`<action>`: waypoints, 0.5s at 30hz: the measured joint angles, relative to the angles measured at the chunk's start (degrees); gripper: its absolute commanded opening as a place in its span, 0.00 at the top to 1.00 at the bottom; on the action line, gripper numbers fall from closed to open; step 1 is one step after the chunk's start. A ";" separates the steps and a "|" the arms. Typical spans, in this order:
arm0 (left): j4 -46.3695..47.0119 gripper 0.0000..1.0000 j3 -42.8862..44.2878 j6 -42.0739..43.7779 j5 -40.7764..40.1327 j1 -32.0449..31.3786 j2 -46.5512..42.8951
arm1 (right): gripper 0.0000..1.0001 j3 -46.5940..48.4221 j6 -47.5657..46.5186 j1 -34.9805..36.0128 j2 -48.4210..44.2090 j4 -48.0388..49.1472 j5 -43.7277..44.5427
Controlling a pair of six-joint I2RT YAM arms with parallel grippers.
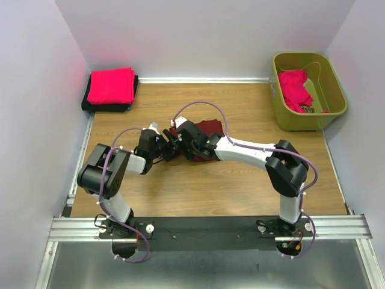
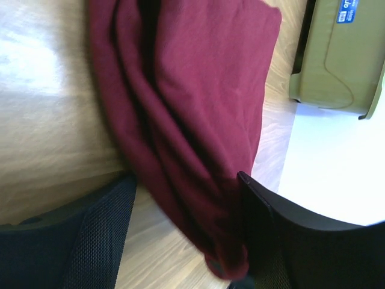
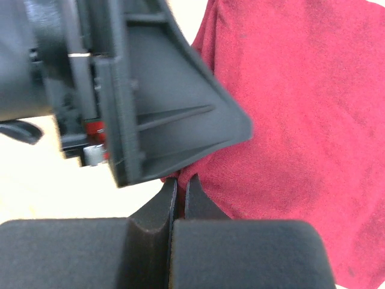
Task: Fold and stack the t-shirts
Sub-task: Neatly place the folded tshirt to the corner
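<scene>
A dark maroon t-shirt (image 1: 209, 127) lies bunched at the middle of the table, partly under both grippers. My left gripper (image 1: 171, 150) is at its left edge. In the left wrist view the folded maroon shirt (image 2: 192, 102) runs between my open left gripper (image 2: 185, 180); the cloth leans on the right finger (image 2: 283, 235) and stands apart from the left finger (image 2: 90, 241). My right gripper (image 1: 179, 134) is shut on the shirt's edge (image 3: 289, 120), with the jaws pinched together (image 3: 180, 180) right beside the left gripper's body (image 3: 150, 102).
A folded pinkish-red shirt (image 1: 111, 85) lies on a black shirt (image 1: 107, 107) at the back left corner. An olive-green bin (image 1: 337, 90) at the back right holds a crumpled pinkish-red shirt (image 1: 293, 90); it also shows in the left wrist view (image 2: 337, 54). Walls close the table's sides.
</scene>
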 measured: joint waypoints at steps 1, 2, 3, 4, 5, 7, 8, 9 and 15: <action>0.17 0.26 0.39 -0.04 -0.11 -0.17 0.42 | 0.99 0.00 0.22 0.00 0.00 0.04 -0.24; 0.42 0.27 0.72 -0.04 -0.28 -0.24 0.81 | 0.99 0.00 0.26 0.00 0.00 0.07 -0.44; 0.59 0.28 1.01 -0.09 -0.39 -0.31 1.20 | 0.99 0.00 0.31 0.00 0.00 0.07 -0.68; 0.72 0.30 1.42 -0.13 -0.44 -0.33 1.66 | 0.99 0.00 0.31 0.00 0.00 0.09 -0.87; 1.03 0.33 2.03 -0.26 -0.50 -0.33 2.47 | 1.00 0.00 0.33 0.00 0.00 0.11 -1.03; 1.38 0.34 2.69 -0.24 -0.55 -0.33 3.28 | 1.00 -0.02 0.33 0.00 0.00 0.20 -1.16; 1.60 0.34 2.84 -0.24 -0.57 -0.33 3.61 | 0.99 -0.02 0.35 0.00 0.00 0.24 -1.18; 1.77 0.37 2.84 -0.31 -0.59 -0.33 3.85 | 0.99 -0.09 0.37 0.00 0.00 0.33 -1.29; 2.29 0.80 2.84 0.13 -0.98 -0.33 4.55 | 0.99 -0.52 0.46 0.00 0.00 0.55 -2.01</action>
